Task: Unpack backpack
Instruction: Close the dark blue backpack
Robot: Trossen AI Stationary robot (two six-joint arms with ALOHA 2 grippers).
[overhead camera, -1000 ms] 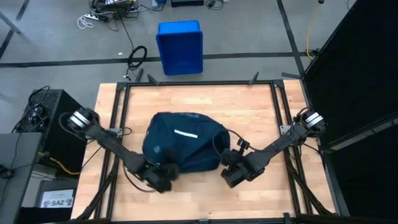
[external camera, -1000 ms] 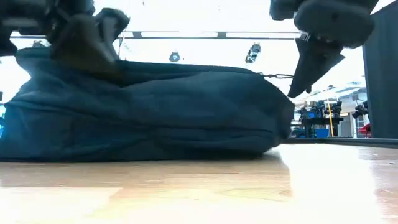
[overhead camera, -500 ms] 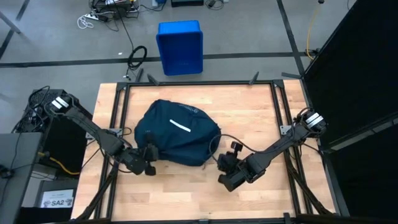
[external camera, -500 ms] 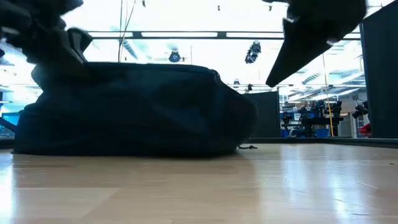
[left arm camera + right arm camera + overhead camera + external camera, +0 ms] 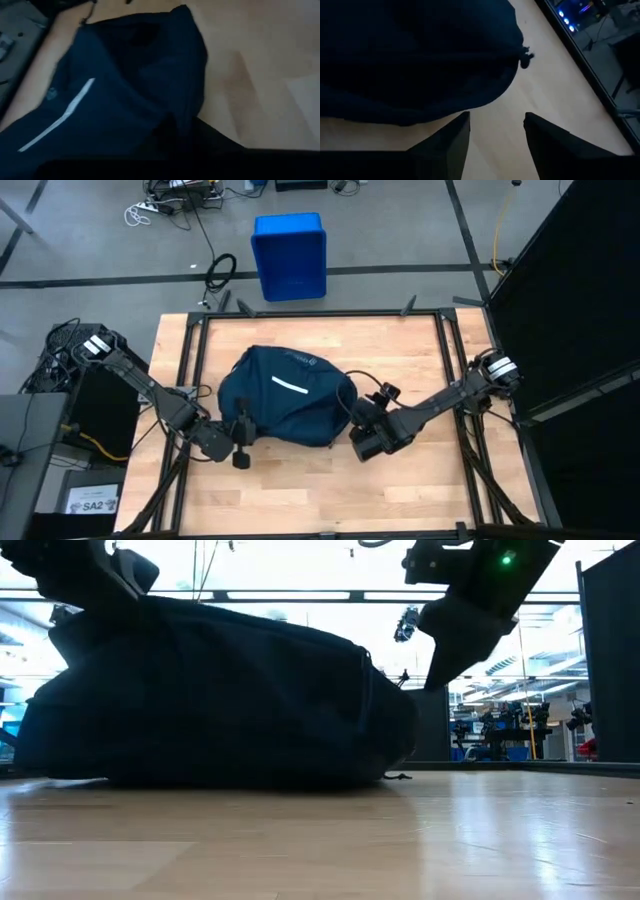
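Note:
The dark navy backpack point(image 5: 285, 395) lies bunched on the wooden table, its white stripe point(image 5: 291, 386) facing up and its underside on the wood point(image 5: 220, 780). My left gripper point(image 5: 238, 442) is at the bag's near-left edge, shut on its fabric. It shows high over the bag's left end in the low view point(image 5: 100, 575). My right gripper point(image 5: 360, 442) hovers open beside the bag's near-right end. In the right wrist view point(image 5: 495, 145) only bare table lies between its fingers, with the bag point(image 5: 410, 50) just ahead. My left gripper is shut on the backpack's cloth at its near-left edge point(image 5: 246, 432), coming slanting down from the near-left. A fold of fabric point(image 5: 190, 110) runs up to the fingers, but darkness hides the exact hold. The held side stands raised point(image 5: 120, 610); the bag's bottom stays on the table.
A bright blue bin point(image 5: 289, 255) stands on the floor beyond the far edge. Black frame rails point(image 5: 190, 380) run along the table's sides. A small cord end point(image 5: 525, 57) sticks out at the bag's right. Bare wood point(image 5: 320, 490) lies toward the near edge.
My left gripper has gone up and toward the table's far-left. The backpack's near part has drawn back from the near edge, and the bag now sits more bunched and taller. My right gripper has moved toward the far edge, closer to the bag's right end.

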